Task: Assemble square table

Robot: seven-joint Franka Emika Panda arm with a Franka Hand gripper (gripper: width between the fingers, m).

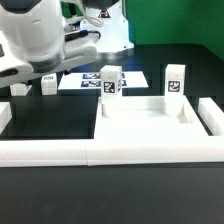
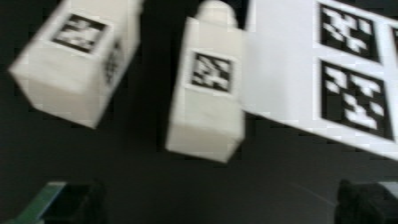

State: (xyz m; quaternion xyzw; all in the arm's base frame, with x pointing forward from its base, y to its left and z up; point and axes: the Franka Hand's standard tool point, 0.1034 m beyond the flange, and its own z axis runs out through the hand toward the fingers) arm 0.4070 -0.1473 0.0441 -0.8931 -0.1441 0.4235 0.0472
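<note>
Above two loose legs, my gripper (image 2: 217, 205) is open wide and holds nothing.

One table leg (image 2: 210, 90) lies just beside the marker board (image 2: 338, 70), and a second leg (image 2: 80, 60) lies near it. I hang over them, I think, so I can drop down and pinch one. The square tabletop (image 1: 145, 118) lies flat inside the white rails (image 1: 100, 152), and two standing legs (image 1: 112, 80) (image 1: 175, 80) are at its far edge.

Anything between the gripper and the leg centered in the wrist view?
Nothing visible: only black surface between the open gripper and the leg. A second leg flanks it on one side, the marker board on the other, neither in the way.
</note>
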